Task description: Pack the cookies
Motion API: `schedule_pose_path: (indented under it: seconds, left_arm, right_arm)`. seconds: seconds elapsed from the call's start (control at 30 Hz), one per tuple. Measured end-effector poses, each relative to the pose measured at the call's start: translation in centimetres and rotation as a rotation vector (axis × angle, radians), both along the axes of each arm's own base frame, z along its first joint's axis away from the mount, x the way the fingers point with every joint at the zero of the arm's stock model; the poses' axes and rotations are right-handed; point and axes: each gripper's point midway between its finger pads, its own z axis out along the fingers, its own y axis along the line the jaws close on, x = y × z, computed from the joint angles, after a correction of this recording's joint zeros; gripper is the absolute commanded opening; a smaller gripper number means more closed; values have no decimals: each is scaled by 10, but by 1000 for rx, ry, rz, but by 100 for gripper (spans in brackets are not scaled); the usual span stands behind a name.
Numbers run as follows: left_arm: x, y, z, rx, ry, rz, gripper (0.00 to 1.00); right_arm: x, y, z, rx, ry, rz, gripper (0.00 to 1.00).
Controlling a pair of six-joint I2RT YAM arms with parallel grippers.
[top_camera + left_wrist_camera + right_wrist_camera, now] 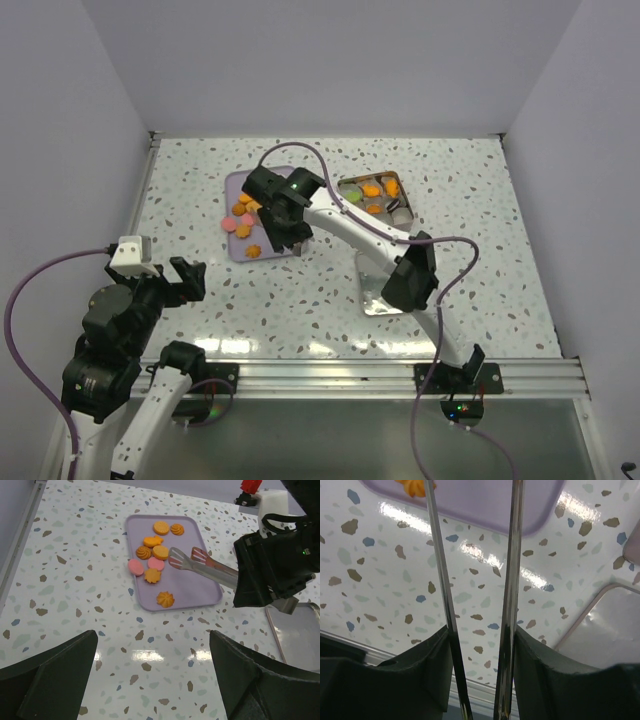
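cookies (152,560) beside tongs (202,566) | right gripper (482,635) clamped on tongs | left gripper (153,641) apart

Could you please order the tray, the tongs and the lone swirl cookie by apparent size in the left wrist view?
1. tray
2. tongs, possibly nearer the camera, so somewhat flattered
3. lone swirl cookie

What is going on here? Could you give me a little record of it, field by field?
Tray: lilac tray, nine cookies on it, seven orange, two pink
Tin: metal tin, a few cookies inside
Right jaws: shut on metal tongs, tips apart and empty over the tray
Left jaws: wide open, empty, away from the tray
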Motion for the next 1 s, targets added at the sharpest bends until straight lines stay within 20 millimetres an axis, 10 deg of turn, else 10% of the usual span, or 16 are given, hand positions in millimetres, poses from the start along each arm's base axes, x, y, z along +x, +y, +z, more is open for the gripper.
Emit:
schedule_pose_path:
  seconds: [1.0]
  left_arm:
    - [5, -1, -4, 8, 29, 0, 100]
  right_arm:
    - [44, 30, -76, 15, 62, -30, 51]
